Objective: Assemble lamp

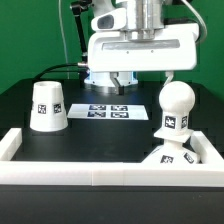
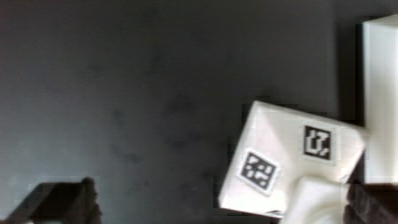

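The white tapered shade stands on the black table at the exterior view's left, a tag on its side. The rounded bulb stands upright on the angular base at the exterior view's front right. My gripper hangs open and empty above the back middle of the table, apart from all parts. In the wrist view the tagged white base lies below, between my two dark fingertips, nearer the other one. The gripper holds nothing.
The marker board lies flat on the table under the arm. A low white wall runs along the front and both sides; it also shows in the wrist view. Green backdrop behind.
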`<action>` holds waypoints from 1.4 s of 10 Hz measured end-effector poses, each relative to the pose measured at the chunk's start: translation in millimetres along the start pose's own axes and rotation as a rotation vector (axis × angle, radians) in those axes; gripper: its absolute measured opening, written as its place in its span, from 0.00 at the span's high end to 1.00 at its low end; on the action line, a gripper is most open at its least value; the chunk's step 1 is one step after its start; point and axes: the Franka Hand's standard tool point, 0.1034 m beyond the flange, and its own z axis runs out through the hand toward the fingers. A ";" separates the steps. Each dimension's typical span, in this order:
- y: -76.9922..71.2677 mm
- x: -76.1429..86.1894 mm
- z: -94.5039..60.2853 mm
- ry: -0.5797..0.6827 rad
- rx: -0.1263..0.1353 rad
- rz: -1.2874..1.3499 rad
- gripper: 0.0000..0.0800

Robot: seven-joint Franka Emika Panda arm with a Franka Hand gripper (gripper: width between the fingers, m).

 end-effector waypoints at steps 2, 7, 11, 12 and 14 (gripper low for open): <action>53.1 -17.5 -5.2 -0.013 -0.009 -0.035 0.13; 108.6 -32.4 -20.1 -0.008 -0.023 -0.049 0.13; 110.4 -49.4 -17.7 -0.026 -0.021 -0.049 0.13; 116.4 -63.2 -20.1 -0.029 -0.028 -0.046 0.13; 135.7 -83.0 -30.9 -0.027 -0.028 -0.023 0.13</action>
